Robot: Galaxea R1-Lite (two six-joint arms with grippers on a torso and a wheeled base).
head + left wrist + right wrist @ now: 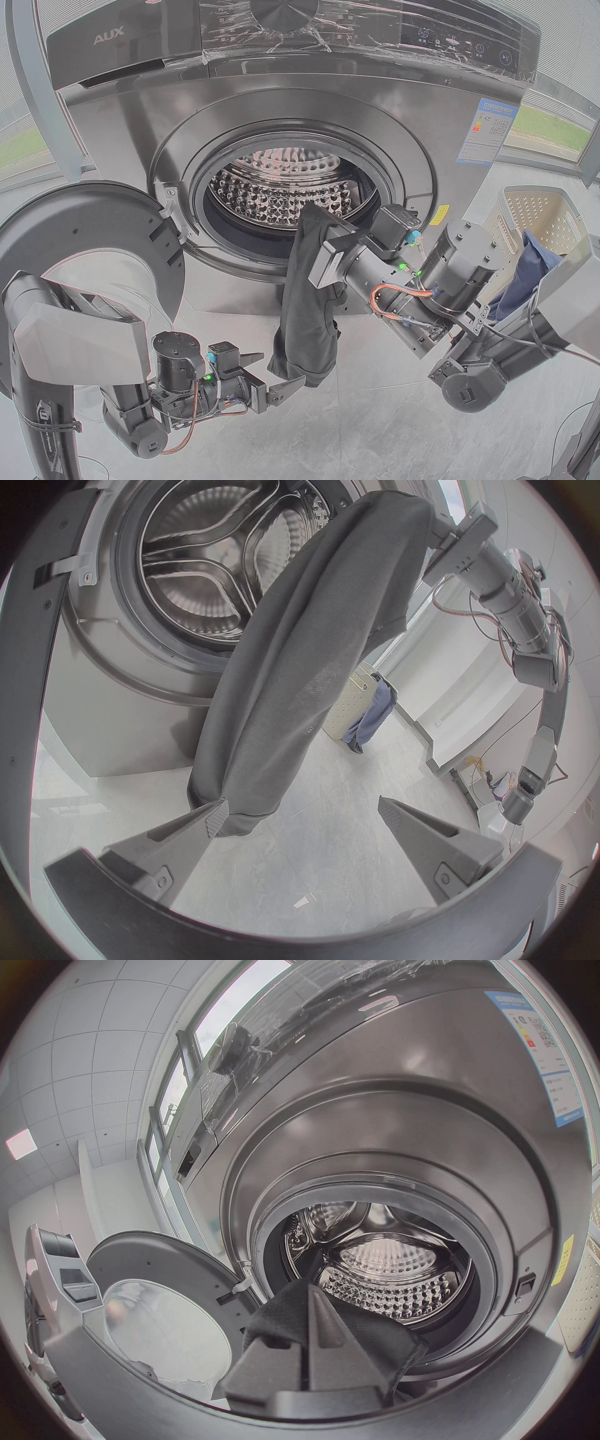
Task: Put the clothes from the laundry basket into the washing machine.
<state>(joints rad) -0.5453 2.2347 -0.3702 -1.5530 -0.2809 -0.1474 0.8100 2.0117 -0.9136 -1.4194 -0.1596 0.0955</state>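
Washing machine (281, 106), one: door (81, 231) swung open to the robot's left, drum (275, 187) mouth open, bare floor (375, 412) in front. Clothes, two: one dark garment (306, 312) clamped in the closed right gripper (309, 1291) just before the drum's lower rim, hanging down the machine's front toward the floor. One blue garment (525, 275) is draped over the rim of the single laundry basket (544, 212), which stands right of the machine, partly behind the right arm (400, 281). Left gripper (280, 369), one: fingers spread apart, low above the floor, the dark garment's hem just beside one finger (212, 817).
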